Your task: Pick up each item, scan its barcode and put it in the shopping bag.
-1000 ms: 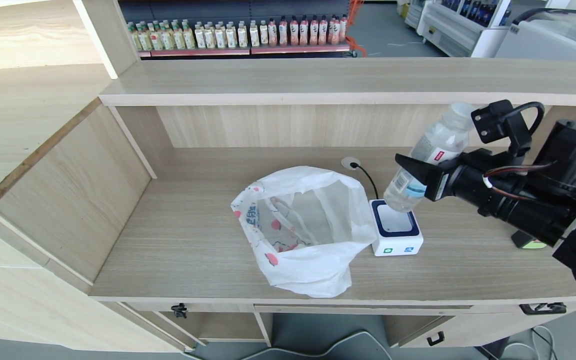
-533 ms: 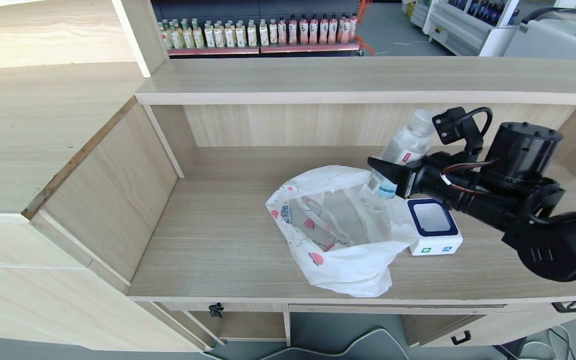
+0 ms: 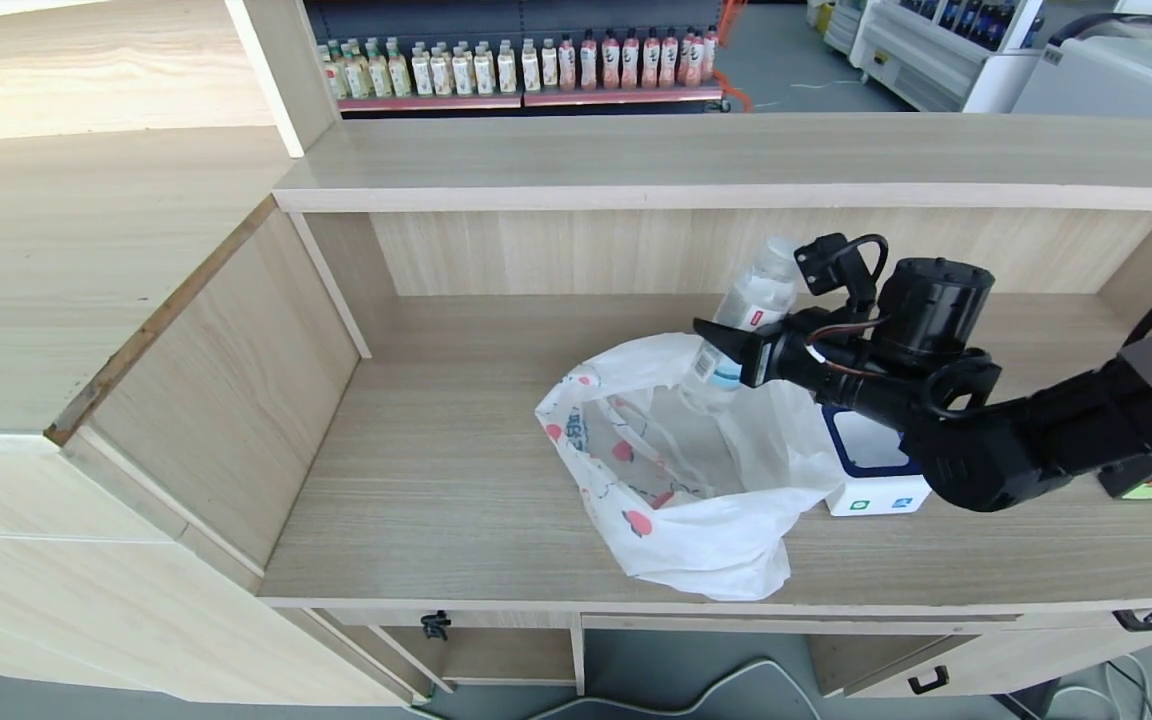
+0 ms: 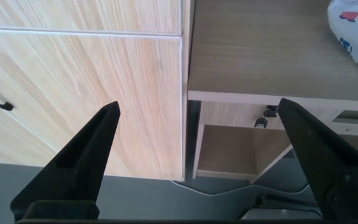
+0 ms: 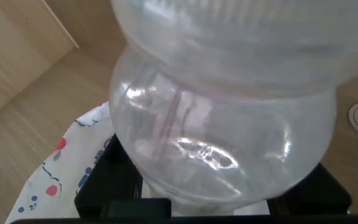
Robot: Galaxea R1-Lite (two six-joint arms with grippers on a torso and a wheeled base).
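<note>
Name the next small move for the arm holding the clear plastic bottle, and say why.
Probably ease it down and slightly to the robot's left. The right gripper is shut on the clear plastic bottle, which hangs tilted with its base above the far right edge of the open white plastic shopping bag, not yet inside.
</note>
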